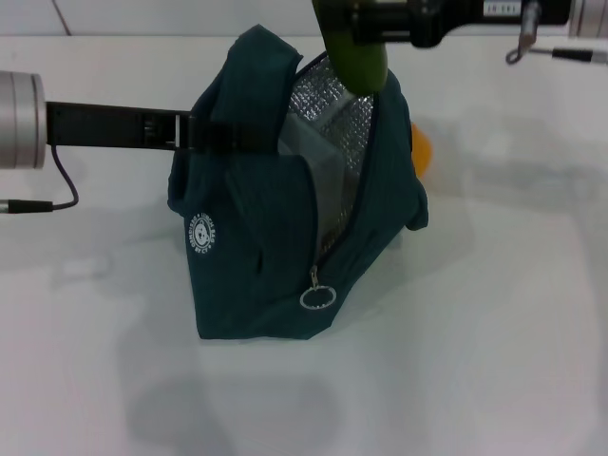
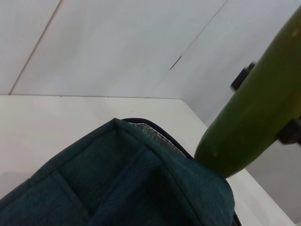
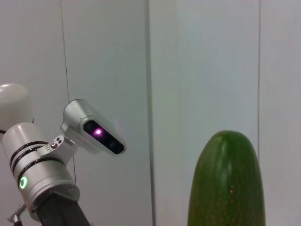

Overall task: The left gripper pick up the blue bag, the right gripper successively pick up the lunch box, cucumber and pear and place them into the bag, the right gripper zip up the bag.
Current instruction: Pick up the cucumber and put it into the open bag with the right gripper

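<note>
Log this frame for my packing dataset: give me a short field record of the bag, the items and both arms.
bag: dark blue fabric bag, upright on white table, zipper open, silver lining showing
left end effector: holding the bag's upper edge
right end effector: gripping green cucumber above the bag opening
cucumber: lower end at the opening
pear: orange-yellow, partly hidden behind bag

bag (image 1: 256,256): dark teal, silver quilted lining, white round logo | cucumber (image 1: 356,57): green | pear (image 1: 421,147): orange-yellow
</note>
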Controlling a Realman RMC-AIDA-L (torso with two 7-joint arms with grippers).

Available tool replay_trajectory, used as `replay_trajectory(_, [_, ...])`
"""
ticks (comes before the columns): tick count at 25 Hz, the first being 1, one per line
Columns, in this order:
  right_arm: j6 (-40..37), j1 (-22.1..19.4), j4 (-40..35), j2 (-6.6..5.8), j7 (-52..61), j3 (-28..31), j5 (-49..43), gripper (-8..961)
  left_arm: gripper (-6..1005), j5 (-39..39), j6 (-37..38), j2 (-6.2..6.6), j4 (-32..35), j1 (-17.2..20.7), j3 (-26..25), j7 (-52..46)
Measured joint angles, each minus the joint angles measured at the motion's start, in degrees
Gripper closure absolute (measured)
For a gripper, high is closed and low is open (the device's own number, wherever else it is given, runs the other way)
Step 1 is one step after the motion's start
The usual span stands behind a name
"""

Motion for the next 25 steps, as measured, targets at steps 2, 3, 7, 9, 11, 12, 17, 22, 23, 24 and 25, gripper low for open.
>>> replay_trajectory(2, [0.0, 0.0, 4.1, 0.0, -2.7, 0.0, 1.5, 310, 960, 0.0, 0.0, 0.06, 0.0, 0.0, 0.0, 0.0])
replay_trajectory(3, [0.0, 0.0, 5.1, 0.01, -3.3, 0.0, 1.8, 310, 960, 0.0, -0.1, 0.07, -0.1, 0.0, 0.0, 0.0])
replay_trajectory(7, [0.0, -0.1, 9.2, 0.14, -6.3, -0.4, 2.3, 309, 960, 0.3, -0.2, 0.13, -0.3, -0.1, -0.1, 0.0])
replay_trajectory(9, [0.0, -0.1, 10.7, 0.17, -7.3, -0.4, 2.9, 309, 960, 0.3, -0.2, 0.14, -0.4, -0.2, -0.1, 0.0])
replay_trajectory(11, [0.0, -0.1, 12.2, 0.17, -8.7, -0.5, 3.9, 309, 960, 0.3, -0.2, 0.15, -0.4, -0.2, -0.2, 0.0])
replay_trajectory(12, [0.0, -0.1, 12.8, 0.17, -9.5, -0.5, 4.6, 309, 960, 0.4, -0.2, 0.16, -0.4, -0.2, -0.3, 0.0])
replay_trajectory(17, [0.0, 0.4, 15.5, 0.16, -12.4, -0.7, 8.4, 308, 961, 0.4, -0.5, 0.18, -0.7, -0.3, -0.5, 0.2])
replay_trajectory(22, [0.0, 0.6, 17.4, 0.3, -15.2, -2.9, 12.5, 307, 961, 0.5, -1.0, 0.18, -0.9, -0.4, -0.5, 0.3])
replay_trajectory(23, [0.0, 0.8, 17.8, 0.28, -15.6, -3.4, 13.4, 307, 961, 0.6, -1.0, 0.18, -0.9, -0.4, -0.5, 0.3])
replay_trajectory(24, [0.0, 1.0, 18.0, 0.26, -15.8, -3.8, 13.9, 307, 961, 0.6, -1.0, 0.18, -0.9, -0.4, -0.5, 0.3])
replay_trajectory(25, [0.0, 1.1, 18.0, 0.26, -15.8, -4.0, 13.9, 307, 961, 0.6, -1.0, 0.2, -0.9, -0.4, -0.5, 0.3])
